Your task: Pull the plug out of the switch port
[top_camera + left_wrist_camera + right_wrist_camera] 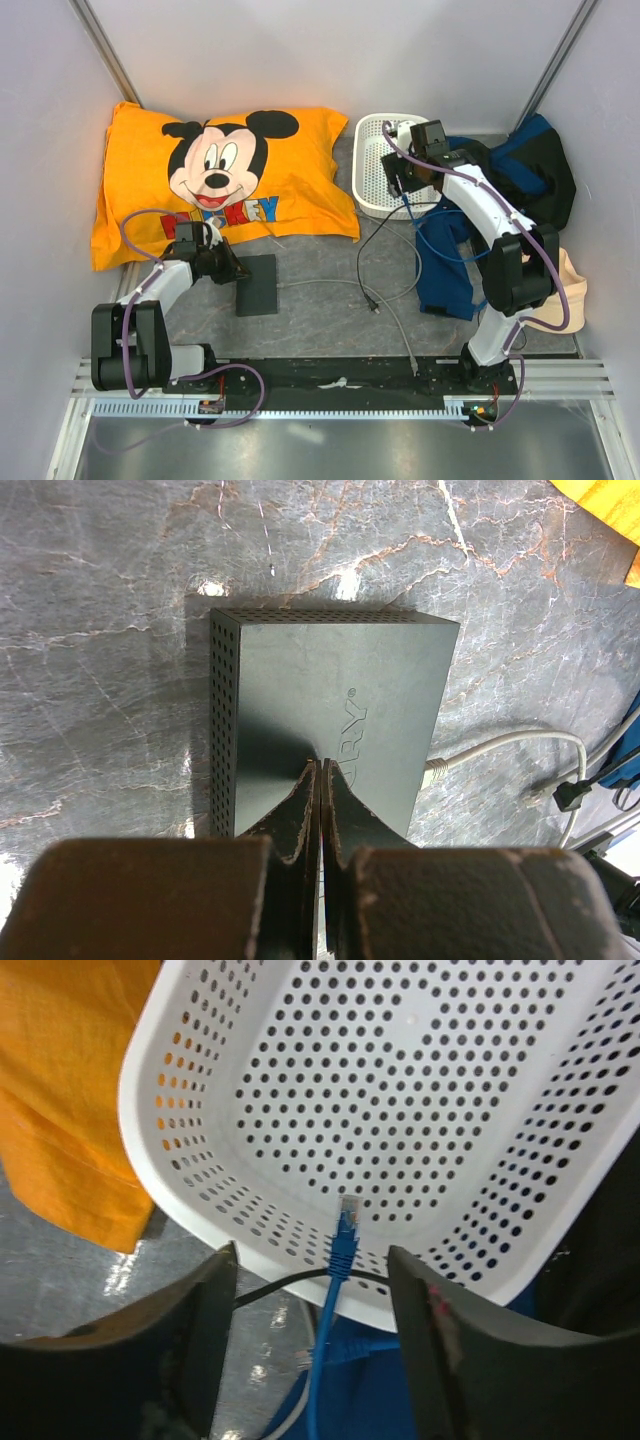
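The switch port (258,284) (330,700), a flat dark-grey box, lies on the grey marbled table left of centre. My left gripper (232,272) (321,765) is shut, its fingertips resting on the box's top toward its left side. A grey cable's connector (435,772) sits at the box's right side. My right gripper (402,186) (312,1252) is open over the near rim of the white basket (372,170) (400,1080). The blue plug (344,1232) stands free between its fingers, tip pointing into the basket, clear of both pads.
An orange Mickey Mouse pillow (220,180) lies at the back left. Blue and black cloth (520,180) is piled at the right beside a beige object (568,290). A grey cable (340,284) and a black cord (368,270) trail across the middle of the table.
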You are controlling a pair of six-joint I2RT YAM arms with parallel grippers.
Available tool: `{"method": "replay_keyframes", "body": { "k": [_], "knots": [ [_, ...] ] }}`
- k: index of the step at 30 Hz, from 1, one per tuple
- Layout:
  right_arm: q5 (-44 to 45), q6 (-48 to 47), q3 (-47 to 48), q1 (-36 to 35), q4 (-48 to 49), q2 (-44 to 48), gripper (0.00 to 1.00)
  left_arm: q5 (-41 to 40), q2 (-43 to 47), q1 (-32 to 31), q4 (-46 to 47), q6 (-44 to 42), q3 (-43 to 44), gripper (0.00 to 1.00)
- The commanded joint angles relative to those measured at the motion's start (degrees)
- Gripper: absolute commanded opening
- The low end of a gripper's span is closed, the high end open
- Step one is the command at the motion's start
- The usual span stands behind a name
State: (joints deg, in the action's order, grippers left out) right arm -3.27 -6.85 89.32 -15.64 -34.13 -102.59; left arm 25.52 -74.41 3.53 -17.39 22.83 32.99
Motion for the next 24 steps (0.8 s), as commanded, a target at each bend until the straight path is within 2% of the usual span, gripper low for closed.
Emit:
{"method": "replay_keyframes", "body": {
  "k": [1,4,7,8,12,16,20,24],
  "knots": [
    [-9.9,2.1,3.7,-0.2,1.2,2.9,0.73,-3.5,-0.5,0.3,-1.2,-2.6,-1.4,0.02],
    [-19.4,1.1,4.9,-2.4,0.8,4.1,0.75,-3.8,0.1,0.3,-1.4,-2.4,-1.5,0.02],
    [-23.9,-2.4,4.7,-7.0,-0.8,4.2,0.76,-3.8,0.8,0.4,-1.4,-2.4,-1.6,0.02],
    [-28.1,-3.2,4.4,-8.2,-1.4,3.5,0.77,-3.8,0.8,0.3,-1.4,-2.4,-1.7,0.02],
    [-35.9,-4.4,5.0,-14.6,-3.8,-0.7,0.77,-3.8,1.6,0.6,-1.5,-2.4,-1.8,0.02],
    [-40.2,-2.5,6.1,-18.0,-2.6,-6.4,0.76,-4.2,2.3,0.8,-1.3,-2.4,-2.1,0.02],
    [-45.7,6.7,4.1,-19.1,2.7,-11.6,0.75,-4.0,3.0,1.4,-1.3,-2.4,-2.1,0.02],
    [-47.4,8.3,5.9,-22.5,4.1,-15.2,0.76,-0.7,8.2,1.6,-2.8,0.8,-2.4,0.02]
  ]
}}
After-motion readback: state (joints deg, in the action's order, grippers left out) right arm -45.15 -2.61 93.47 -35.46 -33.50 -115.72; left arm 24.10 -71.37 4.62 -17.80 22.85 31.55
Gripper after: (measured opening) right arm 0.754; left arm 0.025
